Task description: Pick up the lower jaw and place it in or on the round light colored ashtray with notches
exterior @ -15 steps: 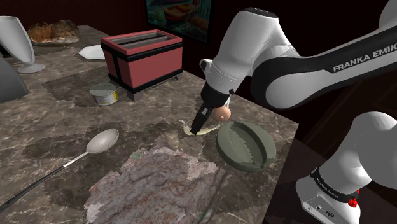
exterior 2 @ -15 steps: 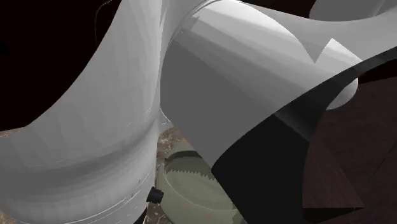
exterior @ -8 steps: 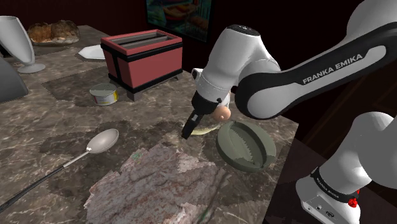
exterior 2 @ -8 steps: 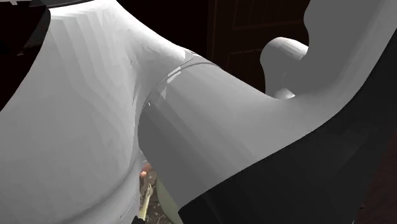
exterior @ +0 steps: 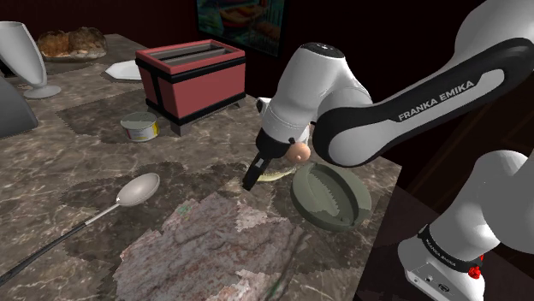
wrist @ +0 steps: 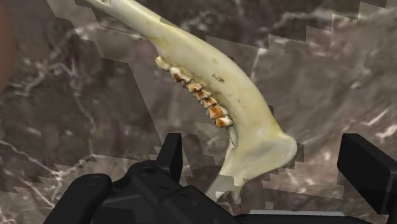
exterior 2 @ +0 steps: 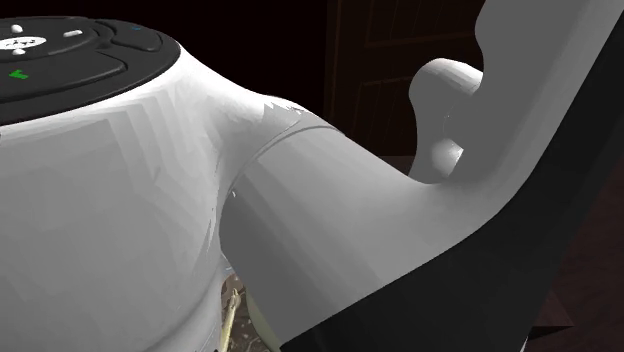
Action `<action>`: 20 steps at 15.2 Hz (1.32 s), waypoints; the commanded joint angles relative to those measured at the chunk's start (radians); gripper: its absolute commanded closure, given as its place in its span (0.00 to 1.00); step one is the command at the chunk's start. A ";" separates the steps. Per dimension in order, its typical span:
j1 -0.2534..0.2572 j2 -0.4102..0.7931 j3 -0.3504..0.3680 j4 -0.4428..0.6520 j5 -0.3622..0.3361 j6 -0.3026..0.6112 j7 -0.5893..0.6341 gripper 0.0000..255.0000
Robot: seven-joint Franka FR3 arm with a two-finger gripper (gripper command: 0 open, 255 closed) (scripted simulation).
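Observation:
The lower jaw point(wrist: 216, 83) is a pale yellowish bone with a row of brown-stained teeth, lying flat on the dark marbled counter. In the shoulder view the jaw point(exterior: 275, 174) rests just left of the round grey-green notched ashtray point(exterior: 330, 197). My gripper point(exterior: 251, 180) hangs low at the jaw's left end. In the wrist view my gripper point(wrist: 267, 167) is open; the bone's broad end lies between the fingers point(wrist: 170, 156), and neither one touches it. A sliver of the jaw point(exterior 2: 231, 312) shows under the arm in the second exterior view.
A small peach ball point(exterior: 299, 152) sits by the ashtray's far rim. A red toaster point(exterior: 190, 81), a tin can point(exterior: 139, 127), a spoon point(exterior: 137, 190), a white cup point(exterior: 21, 56) and a plate point(exterior: 124, 70) are spread toward the shoulder view's left. The counter edge point(exterior: 381, 214) runs right of the ashtray.
Over the second the gripper shifted toward the shoulder view's left and slightly down along the jaw. In the last half second it barely moved. The jaw lies where it was.

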 commanded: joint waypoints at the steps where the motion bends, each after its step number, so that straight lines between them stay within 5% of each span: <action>1: 0.000 0.000 0.000 0.000 0.000 0.000 0.000 0.00; 2: 0.000 0.000 0.000 0.000 0.000 0.000 0.000 1.00; 11: 0.000 0.000 0.000 0.000 0.000 0.000 0.000 1.00; 20: 0.004 -0.074 -0.010 0.057 0.030 -0.128 -0.021 1.00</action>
